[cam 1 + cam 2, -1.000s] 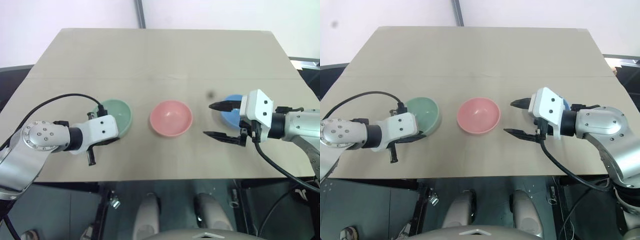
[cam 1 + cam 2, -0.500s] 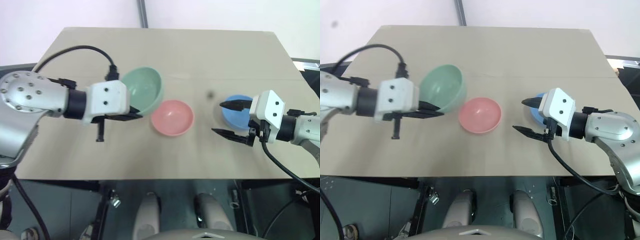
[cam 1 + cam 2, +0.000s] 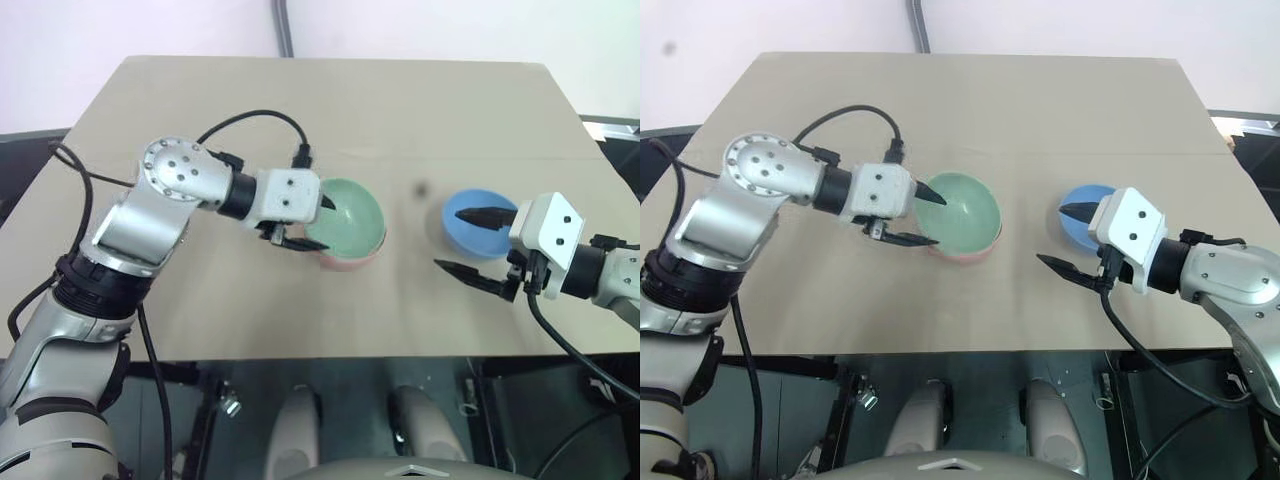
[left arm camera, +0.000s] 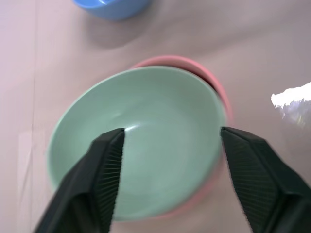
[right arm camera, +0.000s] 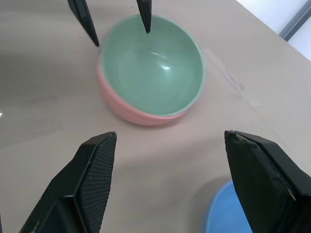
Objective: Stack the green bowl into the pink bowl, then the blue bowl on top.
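Grippers first, nearest us: our right gripper (image 3: 478, 243) hangs spread just before the blue bowl (image 3: 477, 222); our left gripper (image 3: 930, 215), fingers parted, straddles the near-left rim of the green bowl (image 3: 960, 211), which we see nested in the pink bowl (image 5: 127, 108) mid-table (image 3: 330, 110).

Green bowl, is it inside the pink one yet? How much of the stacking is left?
Done: the green bowl sits nested in the pink bowl, whose rim peeks out underneath. In hand: nothing is being carried; the left gripper is open, straddling the green bowl's rim, and the right gripper is open beside the blue bowl. Left: the blue bowl sits alone on the table and must go on top.
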You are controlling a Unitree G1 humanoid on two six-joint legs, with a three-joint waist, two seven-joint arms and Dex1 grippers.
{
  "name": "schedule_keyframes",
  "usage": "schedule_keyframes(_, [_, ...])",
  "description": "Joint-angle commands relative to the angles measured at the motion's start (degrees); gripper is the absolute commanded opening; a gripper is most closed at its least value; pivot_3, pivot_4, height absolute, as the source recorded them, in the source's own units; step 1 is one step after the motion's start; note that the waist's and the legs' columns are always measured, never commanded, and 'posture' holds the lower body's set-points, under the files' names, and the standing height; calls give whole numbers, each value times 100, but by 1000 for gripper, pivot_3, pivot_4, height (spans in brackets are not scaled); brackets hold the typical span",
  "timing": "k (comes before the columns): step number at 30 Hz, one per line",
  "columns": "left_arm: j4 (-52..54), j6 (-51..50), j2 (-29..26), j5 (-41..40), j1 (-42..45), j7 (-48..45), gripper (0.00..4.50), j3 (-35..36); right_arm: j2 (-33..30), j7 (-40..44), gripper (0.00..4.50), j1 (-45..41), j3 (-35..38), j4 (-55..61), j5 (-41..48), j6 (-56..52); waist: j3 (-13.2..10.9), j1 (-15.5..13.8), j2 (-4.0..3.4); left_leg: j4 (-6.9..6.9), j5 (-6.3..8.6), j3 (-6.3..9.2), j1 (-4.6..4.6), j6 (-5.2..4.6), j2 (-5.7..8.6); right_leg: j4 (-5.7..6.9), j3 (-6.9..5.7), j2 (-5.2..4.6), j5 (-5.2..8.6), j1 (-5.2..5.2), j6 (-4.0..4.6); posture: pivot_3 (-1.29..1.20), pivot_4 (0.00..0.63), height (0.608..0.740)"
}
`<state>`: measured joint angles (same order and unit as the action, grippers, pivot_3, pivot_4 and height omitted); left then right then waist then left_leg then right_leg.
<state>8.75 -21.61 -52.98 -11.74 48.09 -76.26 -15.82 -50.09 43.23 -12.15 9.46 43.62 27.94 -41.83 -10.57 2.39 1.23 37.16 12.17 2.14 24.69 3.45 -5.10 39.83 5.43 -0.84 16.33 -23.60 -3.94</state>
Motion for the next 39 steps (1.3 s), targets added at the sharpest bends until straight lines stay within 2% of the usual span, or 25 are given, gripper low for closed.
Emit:
schedule_keyframes(1, [546,-848,-513,-602,-281,34,3082,996,-106,-170,3883,-146,-348,-482,-502,189,0,30,0,-1,0,-2,-4,0,-1,1,3,0,0,0,-1,0,150,740])
schedule_keyframes(4, [969,-1384,-542,-1306,-885,328,3082,1947,-76,-245,3883,-374,-759,-1181,-931,324,0,13,-1,-1,0,-1,-4,0,-1,2,1,-1,1,1,-1,0,150,740])
schedule_keyframes(6, [1345,-1393,-187,-1717,-1592,746,3082,2856,-8,-240,3883,-629,-1151,-1829,-1253,430,0,9,0,2,0,-6,-5,0,0,0,3,-4,1,1,-1,0,150,740])
schedule_keyframes(9, [1750,-1326,202,-2026,-2094,1255,3082,3434,39,-213,3883,-878,-1473,-2372,-1563,504,-1,-16,2,5,0,-3,-2,0,0,2,0,-4,0,1,0,0,150,740])
schedule_keyframes(11, [2145,-1508,254,-2388,-2626,1304,3082,3748,35,-132,3883,-1079,-1736,-2681,-1745,393,-2,-29,3,6,0,1,1,0,0,3,-4,-4,0,0,0,0,150,740])
schedule_keyframes(14, [2592,-1641,230,-3344,-3516,759,3167,4389,64,56,3031,-1345,-1951,-2960,-1798,165,-2,16,1,1,0,-12,-4,0,-1,-3,10,-5,-1,-1,0,0,150,740])
schedule_keyframes(17, [2650,-1782,10,-3735,-3843,693,3167,4595,75,244,1535,-1526,-2101,-3144,-1864,102,-3,-9,1,-1,0,-5,-5,0,-2,2,1,-4,0,-2,1,0,150,740])
schedule_keyframes(20, [2647,-1633,-125,-3726,-4016,663,3167,4625,122,324,24,-1627,-2201,-3229,-1955,106,-2,-20,1,0,0,-2,-11,0,-1,3,-2,-4,0,5,1,0,150,740])
schedule_keyframes(26, [2526,-1560,-227,-3854,-4050,754,3167,4572,217,378,24,-1738,-2105,-3078,-2095,589,-2,-7,1,2,0,-5,-11,0,-1,1,0,-4,0,6,0,0,150,740])
schedule_keyframes(29, [2483,-1470,-197,-3734,-4107,861,3167,4514,452,685,24,-1972,-1976,-2573,-1740,994,-5,19,-3,-1,1,-5,-10,0,-1,1,0,-4,1,3,0,0,150,740])
schedule_keyframes(31, [2457,-1398,-175,-3606,-4208,948,3167,4478,718,800,24,-2211,-1951,-2172,-1398,794,-7,54,-6,-3,0,-9,-10,0,-2,2,6,-2,0,-2,0,0,150,740])
schedule_keyframes(39, [2388,-1170,-140,-3343,-4684,1106,3167,4558,1527,963,24,-2828,-2561,-1664,-1087,590,-3,-32,0,-4,1,-5,-4,0,-3,-4,-2,-5,0,0,1,0,150,740])
